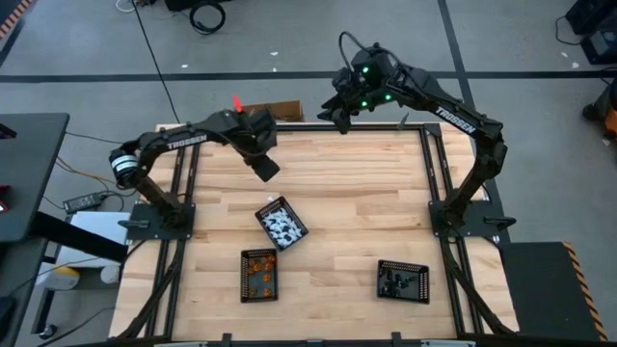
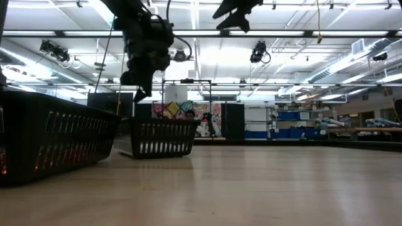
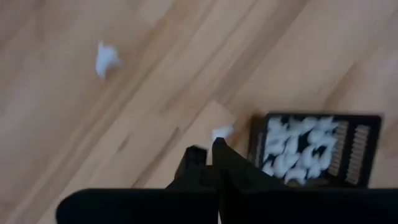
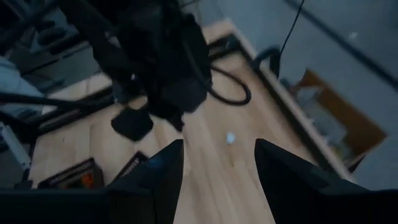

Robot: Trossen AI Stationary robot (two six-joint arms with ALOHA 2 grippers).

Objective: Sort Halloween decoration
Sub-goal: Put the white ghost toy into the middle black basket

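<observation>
My left pincer [image 1: 269,170] hangs closed and apparently empty above the pale wooden table [image 1: 357,193], so I risk missing the tiny white decoration piece [image 3: 107,59] lying loose beside the black mesh tray of white pieces [image 3: 314,149], while my right pincer [image 4: 217,163] waits open.

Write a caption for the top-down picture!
Two robot arms hover over a wooden table holding three black trays of tiny Halloween toys.
</observation>
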